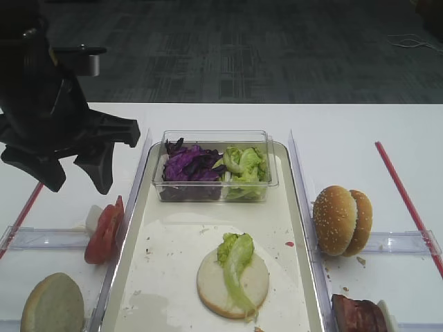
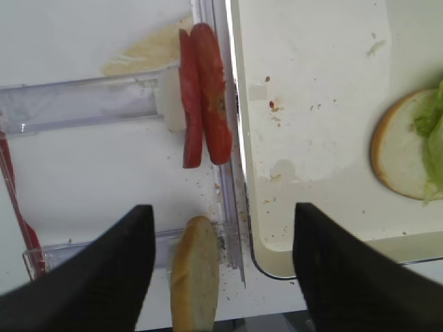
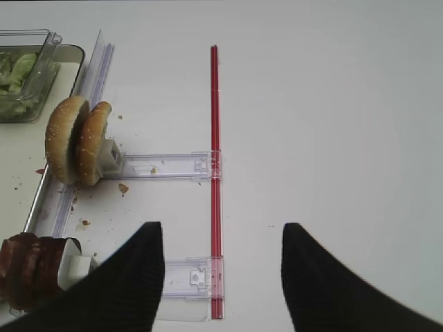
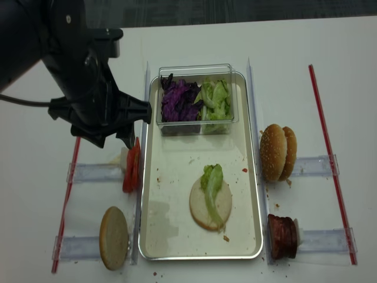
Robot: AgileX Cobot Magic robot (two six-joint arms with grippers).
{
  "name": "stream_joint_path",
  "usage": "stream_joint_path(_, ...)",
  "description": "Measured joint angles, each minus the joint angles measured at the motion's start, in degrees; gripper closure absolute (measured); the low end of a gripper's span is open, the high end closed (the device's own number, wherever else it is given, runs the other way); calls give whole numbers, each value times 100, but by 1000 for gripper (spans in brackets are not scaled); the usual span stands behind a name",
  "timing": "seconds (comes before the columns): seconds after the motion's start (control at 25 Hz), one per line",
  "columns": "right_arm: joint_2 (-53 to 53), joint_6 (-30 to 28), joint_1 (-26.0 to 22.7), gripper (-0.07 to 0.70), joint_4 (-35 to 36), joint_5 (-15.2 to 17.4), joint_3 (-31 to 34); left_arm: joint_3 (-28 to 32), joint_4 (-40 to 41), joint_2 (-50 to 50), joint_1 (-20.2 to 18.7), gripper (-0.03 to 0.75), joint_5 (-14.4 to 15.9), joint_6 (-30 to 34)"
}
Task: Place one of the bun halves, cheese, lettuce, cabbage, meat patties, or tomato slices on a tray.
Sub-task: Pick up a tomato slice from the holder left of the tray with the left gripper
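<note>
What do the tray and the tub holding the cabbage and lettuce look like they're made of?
The tray looks like metal: a silvery, slightly shiny raised rim, with a cream matte floor that may be a liner or just the lighting. The tub looks like thin clear plastic: the purple cabbage and green lettuce show through its walls.

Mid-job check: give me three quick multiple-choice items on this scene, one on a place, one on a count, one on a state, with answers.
1. Where is the flat bun half with lettuce?
A. on the tray
B. in the clear tub
C. left of the tray

2. How many tomato slices stand left of the tray?
A. none
B. two
C. five

3. How is the left gripper?
A. shut on a tomato slice
B. shut on a bun
C. open, holding nothing

Answers: 1 A, it lies on the tray floor. 2 B, the left wrist view shows two side by side. 3 C, its fingers stand wide apart.
</note>
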Motion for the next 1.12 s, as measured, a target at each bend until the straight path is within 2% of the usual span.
stream_joint_path(0.4, 0, 0, 0, 237, 0, 0, 0, -26, -297, 570, -49, 303, -18, -18)
stream_joint_path(0.76, 0, 0, 0, 237, 0, 0, 0, -464, -301, 1279, -239, 303, -50, -18)
stream_joint_path(1.12, 0, 0, 0, 237, 0, 0, 0, -517, -193, 1844, -241, 303, -107, -18)
